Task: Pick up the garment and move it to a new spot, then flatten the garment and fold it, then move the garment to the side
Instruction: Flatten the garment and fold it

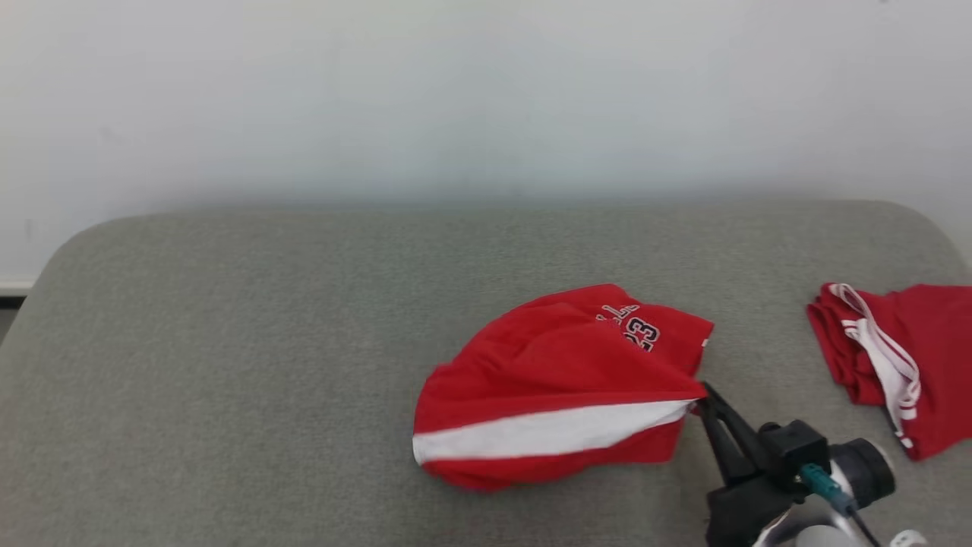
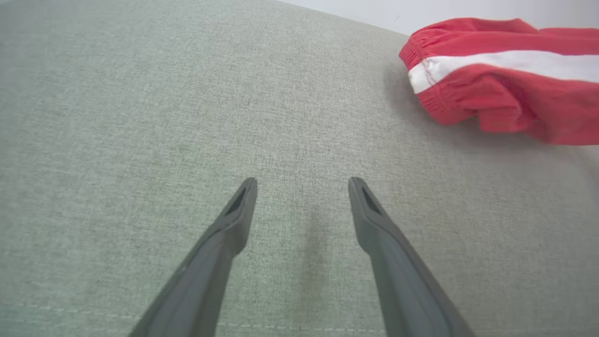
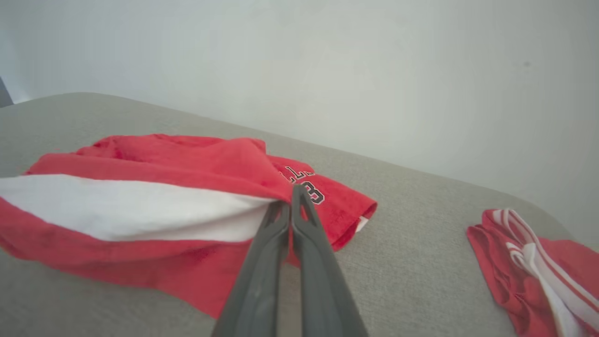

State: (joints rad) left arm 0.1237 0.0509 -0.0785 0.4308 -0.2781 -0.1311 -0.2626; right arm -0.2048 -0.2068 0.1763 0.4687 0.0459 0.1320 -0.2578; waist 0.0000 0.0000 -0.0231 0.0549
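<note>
Right gripper (image 1: 700,391): fingers pinched together on edge of red garment (image 1: 547,372). Likely soft, light, limp; best held at hems. Left gripper (image 2: 303,181): spread, empty.

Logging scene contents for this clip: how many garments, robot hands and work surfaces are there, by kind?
Red garments: 2, the numbered garment and the second garment at the right edge
Robot hands: 2, the left hand, open, and the right hand, shut on the numbered garment
Grey surfaces: 1, the padded surface
Total: 5
</note>
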